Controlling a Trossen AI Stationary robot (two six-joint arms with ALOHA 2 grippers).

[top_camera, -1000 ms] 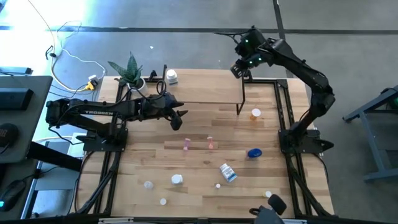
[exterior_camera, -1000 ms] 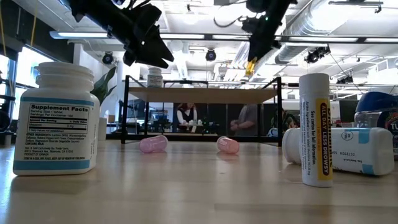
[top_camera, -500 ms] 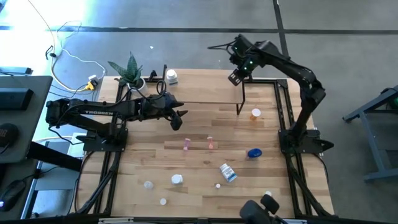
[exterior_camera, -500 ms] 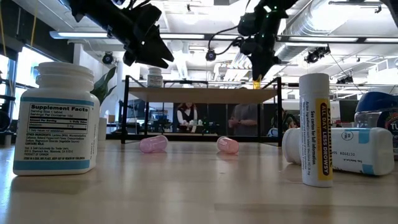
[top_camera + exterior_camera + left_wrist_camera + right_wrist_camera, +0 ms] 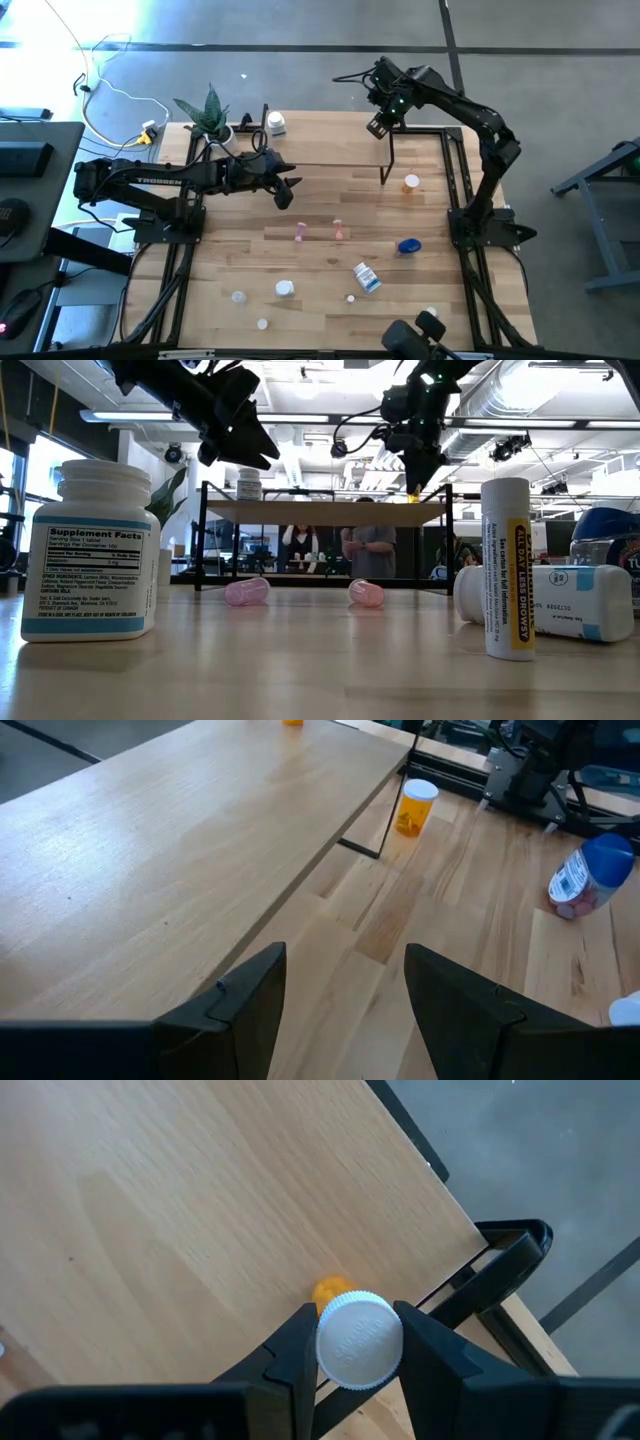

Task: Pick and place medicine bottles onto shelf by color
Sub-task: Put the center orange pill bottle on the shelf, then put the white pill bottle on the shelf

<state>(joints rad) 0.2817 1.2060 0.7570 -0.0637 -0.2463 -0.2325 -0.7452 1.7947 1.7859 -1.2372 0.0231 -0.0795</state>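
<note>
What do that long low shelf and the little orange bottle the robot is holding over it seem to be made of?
The shelf looks like pale wood with a smooth matte finish, showing fine grain lines; its thin legs look like black-painted metal. The orange bottle, pinched in the right tool, seems to be translucent amber plastic with a white, faintly embossed plastic cap. Only a sliver of orange shows, so that part is less certain.

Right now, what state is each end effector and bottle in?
Right end effector: shut on an orange bottle, above the shelf.
Left end effector: open, empty.
Second orange bottle: upright on the table.
Pink bottles: lying down.
Blue bottle: upright on the table.
</note>
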